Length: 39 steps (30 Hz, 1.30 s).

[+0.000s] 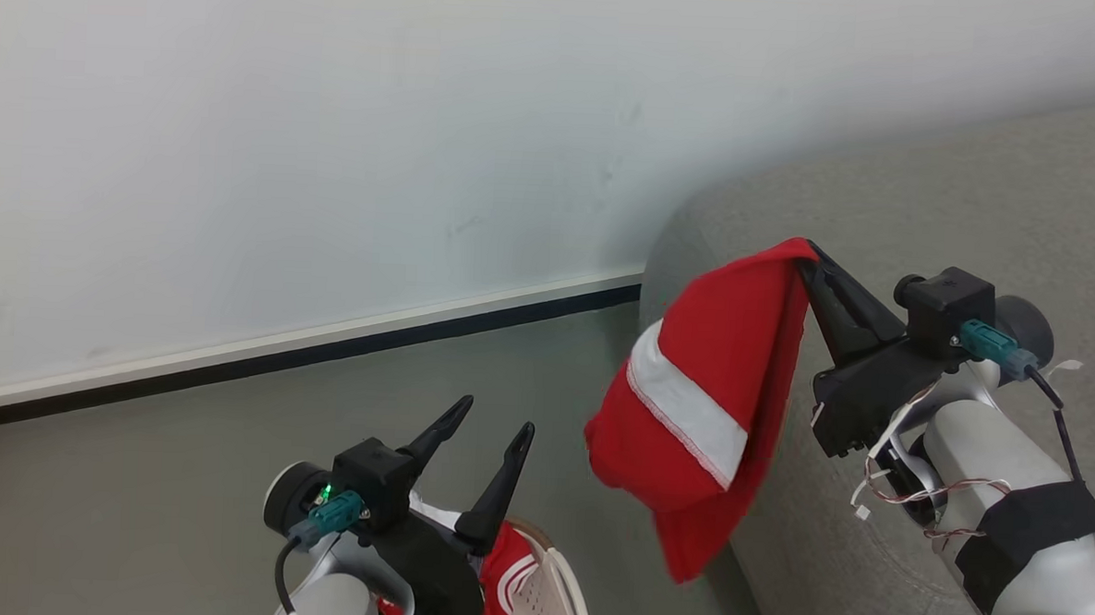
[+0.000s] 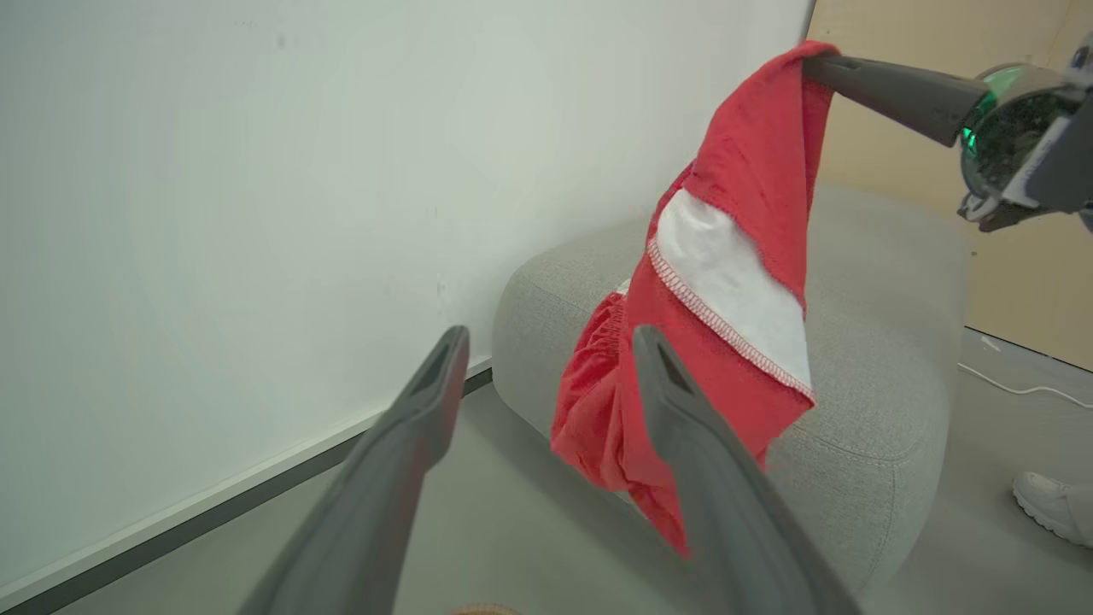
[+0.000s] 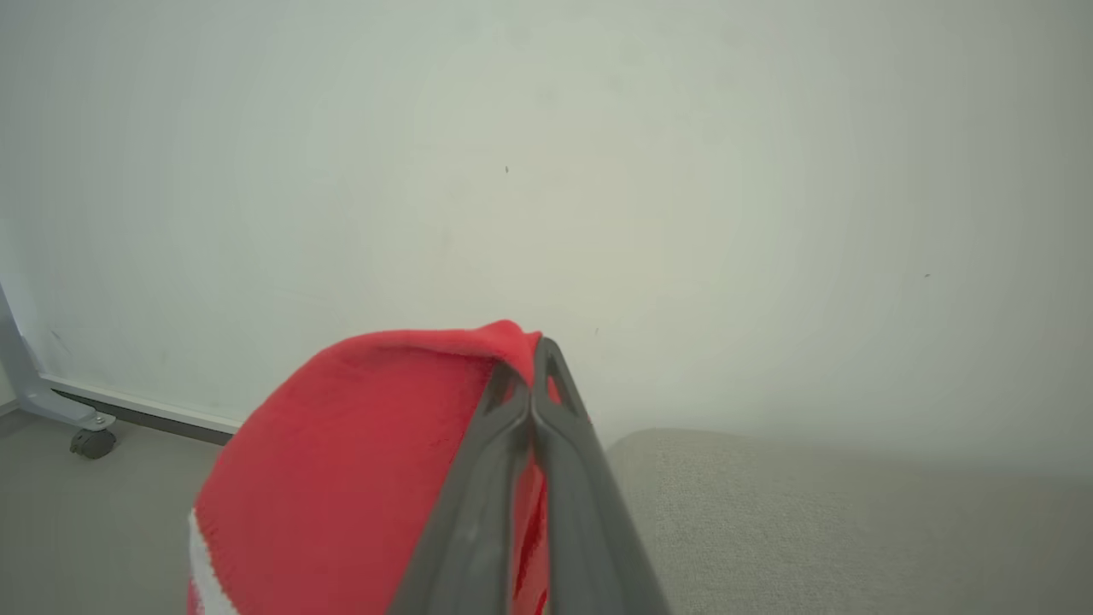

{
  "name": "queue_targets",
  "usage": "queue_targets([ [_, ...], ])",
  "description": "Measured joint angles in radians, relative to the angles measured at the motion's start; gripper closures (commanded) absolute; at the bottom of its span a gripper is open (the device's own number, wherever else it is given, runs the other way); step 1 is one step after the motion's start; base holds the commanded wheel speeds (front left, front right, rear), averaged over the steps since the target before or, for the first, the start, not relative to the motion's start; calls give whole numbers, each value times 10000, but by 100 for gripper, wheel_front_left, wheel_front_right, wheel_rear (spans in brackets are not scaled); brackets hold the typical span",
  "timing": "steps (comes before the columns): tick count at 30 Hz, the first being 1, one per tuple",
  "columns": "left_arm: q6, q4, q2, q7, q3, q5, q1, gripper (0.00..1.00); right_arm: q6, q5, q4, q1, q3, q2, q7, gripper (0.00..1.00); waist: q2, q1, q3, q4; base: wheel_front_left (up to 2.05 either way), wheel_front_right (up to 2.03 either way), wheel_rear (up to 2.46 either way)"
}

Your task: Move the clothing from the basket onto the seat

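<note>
- Nearest, at the bottom of the head view: left hand (image 1: 497,414), fingers spread wide apart, gripping nothing, poised just above the basket (image 1: 548,605).
- In the basket, under that hand: second red garment (image 1: 507,565) with white stripes, crumpled against the cream perforated wall.
- Farther on, to the right: right hand (image 1: 810,252), fingers pressed together, clamped on the top edge of the red garment (image 1: 692,379).
- Hanging free from that pinch: red cloth with a white panel edged in stitching, lower end dangling in the air above the grey floor (image 1: 181,439), in front of the rounded corner of the seat (image 1: 931,195). Touching the seat's side or just clear of it: cannot tell.
- Behind: large grey fabric seat close to the pale wall (image 1: 335,104), dark skirting strip (image 1: 324,353) along the wall's foot.
- Low left in the right wrist view, by the wall: grey frame leg on a caster (image 3: 85,442).
- Farthest, past the seat in the left wrist view: tan wooden panel (image 2: 897,171), white cable (image 2: 1016,389) on the floor, a person's white shoe (image 2: 1055,508) at the right edge.
</note>
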Motion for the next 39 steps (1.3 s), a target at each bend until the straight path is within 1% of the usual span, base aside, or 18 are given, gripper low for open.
queue_targets([
  [3, 2, -155, -33, -38, -36, 2, 127, 0, -71, -58, -324, 156, -71, -127, 0, 100, 0, 0, -5, -242, 0, 0, 0],
  [8, 79, -489, -63, -67, -75, 4, 332, 0, -90, -171, -740, 396, -94, -221, 0, 100, 0, 0, 2, -694, 0, 0, 0],
  [15, 165, -782, -105, -82, -173, 67, 465, 0, -255, -255, -1287, 525, -161, -360, -2, 100, 0, 0, 74, -1411, 0, 0, 0],
  [21, 255, -965, -171, -102, -247, 167, 463, 0, -267, -257, -1478, 614, -326, -573, -2, 100, -1, 0, 225, -2011, 0, 0, 0],
  [22, 259, -991, -194, -111, -274, 180, 460, 0, -353, -257, -1576, 616, -397, -639, -2, 100, -1, 1, 302, -2181, 0, 0, 0],
  [24, 263, -1018, -211, -111, -328, 224, 456, 0, -359, -257, -1653, 634, -489, -711, -2, 100, -1, 0, 403, -2309, 0, 0, 0],
  [28, 263, -1122, -238, -105, -443, 330, 421, 0, -426, -257, -1714, 716, -694, -978, -2, 100, 0, 0, 689, -2423, 0, 0, 0],
  [32, 263, -1231, -234, -6, -546, 479, 314, 0, -414, -257, -1707, 612, -748, -1037, -2, 100, 0, 0, 988, -2417, 0, 0, 0],
  [39, 278, -1542, -199, 203, -583, 748, -344, 0, -337, -261, -1490, -796, -1156, -1432, 0, 100, 0, 2, 1583, -2185, 0, 0, 0],
])
